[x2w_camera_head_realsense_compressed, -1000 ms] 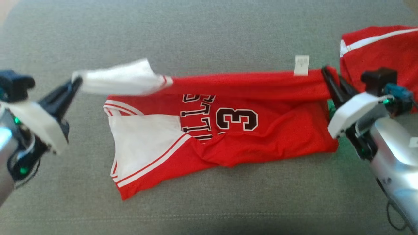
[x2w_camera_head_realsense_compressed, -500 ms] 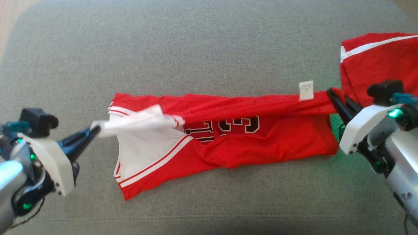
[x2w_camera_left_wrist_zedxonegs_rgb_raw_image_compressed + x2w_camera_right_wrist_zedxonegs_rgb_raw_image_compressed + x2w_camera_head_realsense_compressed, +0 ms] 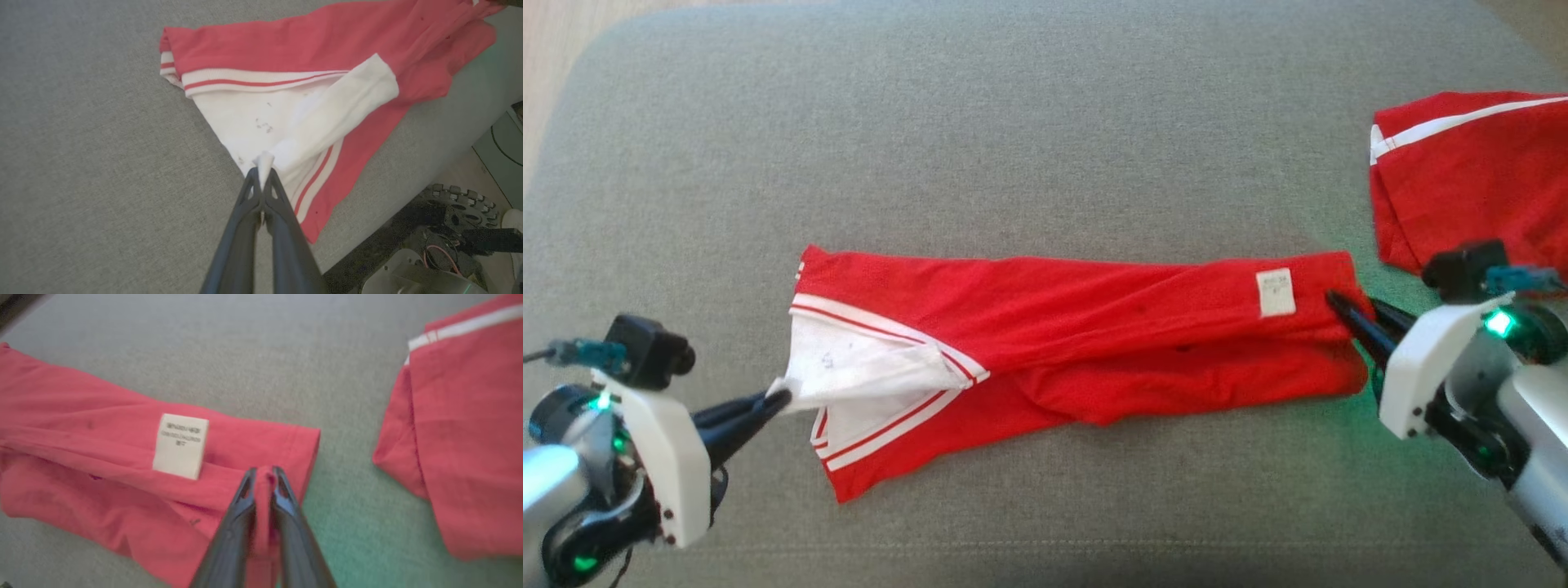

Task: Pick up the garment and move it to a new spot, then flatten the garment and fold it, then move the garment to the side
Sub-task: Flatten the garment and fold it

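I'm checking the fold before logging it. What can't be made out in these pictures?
White label text: blurred in the right wrist view, too small in the head view.
Second red garment: cut off by the right edge in the head and right wrist views.
Jersey, lower layer: covered by its folded-over top layer in the head view.
How much cloth the right gripper holds: hidden between its fingers, right wrist view.
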### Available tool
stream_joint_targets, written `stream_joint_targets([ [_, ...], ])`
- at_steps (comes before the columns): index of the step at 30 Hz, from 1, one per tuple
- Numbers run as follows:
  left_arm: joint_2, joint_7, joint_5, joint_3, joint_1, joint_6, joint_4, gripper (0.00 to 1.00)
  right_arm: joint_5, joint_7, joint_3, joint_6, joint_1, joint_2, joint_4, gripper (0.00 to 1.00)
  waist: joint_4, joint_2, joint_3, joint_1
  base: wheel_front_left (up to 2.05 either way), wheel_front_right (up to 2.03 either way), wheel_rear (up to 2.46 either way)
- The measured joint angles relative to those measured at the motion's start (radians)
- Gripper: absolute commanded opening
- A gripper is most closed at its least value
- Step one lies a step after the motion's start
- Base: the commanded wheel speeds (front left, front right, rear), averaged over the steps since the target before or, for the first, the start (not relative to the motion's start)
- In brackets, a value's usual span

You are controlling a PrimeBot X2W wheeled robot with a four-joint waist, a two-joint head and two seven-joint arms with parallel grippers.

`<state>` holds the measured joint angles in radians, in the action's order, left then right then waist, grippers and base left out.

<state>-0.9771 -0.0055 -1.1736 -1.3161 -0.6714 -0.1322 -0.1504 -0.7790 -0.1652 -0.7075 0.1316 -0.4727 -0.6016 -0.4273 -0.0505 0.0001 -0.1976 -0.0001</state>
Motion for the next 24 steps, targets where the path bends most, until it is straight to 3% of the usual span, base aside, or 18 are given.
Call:
stream_joint_targets([
  [2,0.0,0.007,-0.002,0.0,0.01,0.0,0.0,0.58,-0.03,-0.05,0.003,0.0,0.015,-0.011,0.004,1.0,0.001,0.0,0.001,0.0,0.0,0.0,0.0],
  [3,0.0,0.016,-0.013,-0.001,0.017,0.0,0.0,0.58,-0.039,-0.075,0.005,0.0,0.025,-0.017,0.004,1.0,0.001,0.0,0.003,0.0,0.0,0.0,0.0],
  [4,0.001,0.024,-0.025,-0.001,0.023,0.0,0.001,1.0,-0.039,-0.097,0.005,0.0,0.039,-0.027,0.009,1.0,0.001,0.0,0.005,0.0,0.0,0.0,0.0],
  [8,-0.006,0.026,-0.067,-0.003,0.054,0.0,0.015,1.0,-0.045,-0.143,0.094,0.0,0.111,-0.043,0.08,1.0,0.004,0.0,0.016,0.0,0.0,0.0,0.0],
  [13,-0.015,-0.079,-0.104,0.037,0.053,0.0,-0.025,1.0,0.015,-0.117,0.244,0.0,0.14,-0.036,0.118,1.0,0.004,0.0,0.023,0.0,0.0,0.0,0.0],
  [18,0.02,-0.215,-0.114,0.123,0.049,0.036,-0.069,1.0,0.097,-0.036,0.374,0.0,0.18,0.051,0.153,1.0,0.0,0.0,0.038,0.0,0.0,0.0,0.0],
  [21,0.079,-0.243,-0.118,0.244,0.051,0.063,-0.077,1.0,0.159,0.035,0.441,0.0,0.203,0.12,0.183,1.0,-0.004,0.0,0.047,0.0,0.0,0.0,0.0],
  [24,0.169,-0.244,-0.081,0.462,0.062,0.071,-0.06,1.0,0.204,0.107,0.522,0.0,0.227,0.188,0.225,1.0,-0.012,0.0,0.051,0.0,0.0,0.0,0.0],
])
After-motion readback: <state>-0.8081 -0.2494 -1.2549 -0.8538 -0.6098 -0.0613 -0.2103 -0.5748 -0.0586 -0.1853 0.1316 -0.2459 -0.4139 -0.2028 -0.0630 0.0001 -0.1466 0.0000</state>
